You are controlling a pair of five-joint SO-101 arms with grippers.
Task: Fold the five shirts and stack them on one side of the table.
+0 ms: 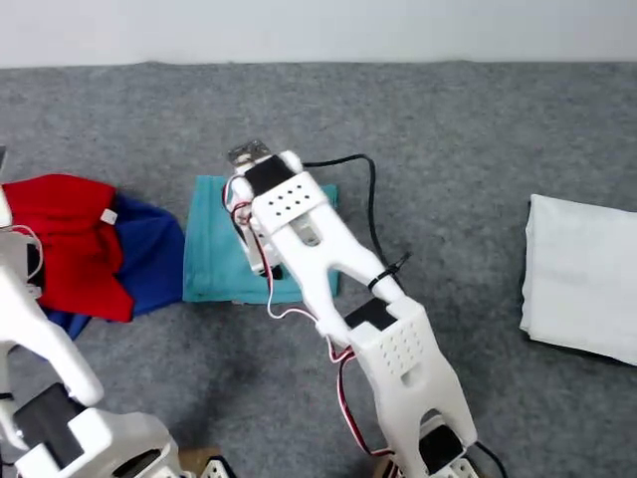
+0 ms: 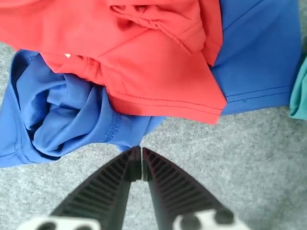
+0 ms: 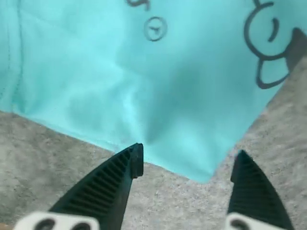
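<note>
A teal shirt (image 1: 214, 249) lies flat left of the table's middle, with my right arm (image 1: 289, 209) stretched over it. In the right wrist view the teal shirt (image 3: 144, 72) carries a dark printed drawing. My right gripper (image 3: 187, 160) is open at its edge and corner, over grey table, with nothing between the fingers. At the far left a crumpled red shirt (image 1: 65, 234) lies on a blue shirt (image 1: 149, 259). My left gripper (image 2: 142, 153) is shut and holds nothing, just short of the blue shirt (image 2: 48, 115) and the red shirt (image 2: 144, 62). A folded white shirt (image 1: 582, 274) lies at the right.
The grey table (image 1: 448, 149) is bare between the teal and white shirts and along the back. My left arm (image 1: 20, 289) stands at the left edge beside the red shirt. The teal shirt's edge (image 2: 300, 96) reaches close to the blue one.
</note>
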